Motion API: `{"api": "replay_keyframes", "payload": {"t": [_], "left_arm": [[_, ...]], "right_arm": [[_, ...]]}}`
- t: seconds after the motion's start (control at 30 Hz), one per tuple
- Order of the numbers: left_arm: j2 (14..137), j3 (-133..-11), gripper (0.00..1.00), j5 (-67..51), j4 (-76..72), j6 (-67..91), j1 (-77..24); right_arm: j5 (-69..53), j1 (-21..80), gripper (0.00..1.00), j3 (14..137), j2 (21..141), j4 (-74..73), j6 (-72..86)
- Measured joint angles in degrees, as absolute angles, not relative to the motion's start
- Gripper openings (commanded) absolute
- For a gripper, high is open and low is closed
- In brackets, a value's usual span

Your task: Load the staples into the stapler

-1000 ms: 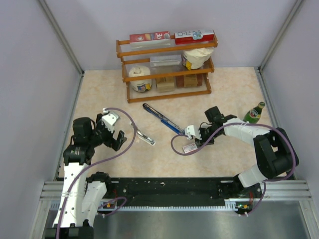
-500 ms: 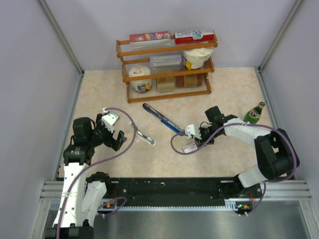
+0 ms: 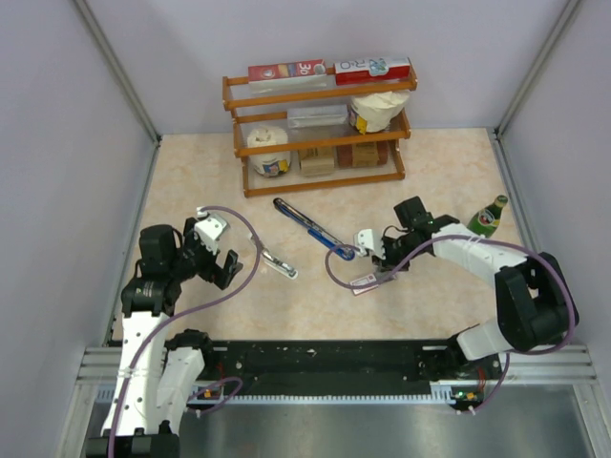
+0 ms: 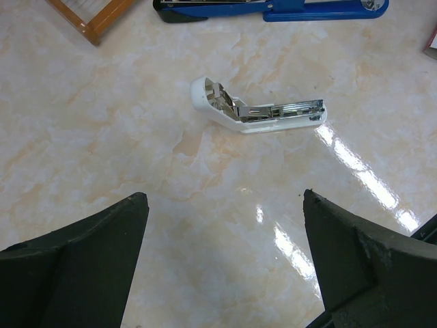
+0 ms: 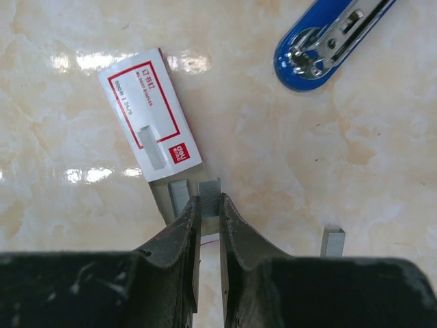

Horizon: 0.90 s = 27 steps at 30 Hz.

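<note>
Lifting was best done straight up: a staple strip (image 5: 208, 186) was pinched by the right fingers (image 5: 179, 239); the left fingers (image 4: 82, 239) were spread.

Marbled beige counter (image 3: 191, 172) has got a wooden rack (image 3: 325, 183) at the back, a blue stapler (image 3: 310, 227) and an opened white stapler (image 4: 256, 113) mid-counter, the red-and-white staple box (image 5: 150, 123), a loose staple strip (image 5: 332, 240) nearby, and a green bottle (image 3: 487, 216) on the right.

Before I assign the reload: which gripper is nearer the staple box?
Right. The right gripper is at the staple box; the left gripper is far off, facing the white stapler.
</note>
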<state>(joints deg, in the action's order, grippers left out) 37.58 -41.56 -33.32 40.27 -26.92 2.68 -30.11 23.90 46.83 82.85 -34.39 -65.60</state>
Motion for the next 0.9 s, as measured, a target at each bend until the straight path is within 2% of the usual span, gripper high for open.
{"api": "replay_keyframes", "payload": {"t": [0.23, 0.53, 0.9], "left_arm": [[37.6, -41.0, 0.99, -32.7, 39.9, -26.9, 2.9], [37.6, -40.9, 0.99, -32.5, 39.8, -26.9, 3.7], [35.8, -40.6, 0.99, -32.8, 39.4, -26.9, 5.8]], "right_arm": [[-32.1, 24.8, 0.06, 54.2, 82.8, -35.0, -55.2], [-28.8, 33.1, 0.05, 61.7, 83.0, -30.9, -35.9], [-15.9, 47.2, 0.04, 75.9, 95.7, -28.5, -17.0]]}}
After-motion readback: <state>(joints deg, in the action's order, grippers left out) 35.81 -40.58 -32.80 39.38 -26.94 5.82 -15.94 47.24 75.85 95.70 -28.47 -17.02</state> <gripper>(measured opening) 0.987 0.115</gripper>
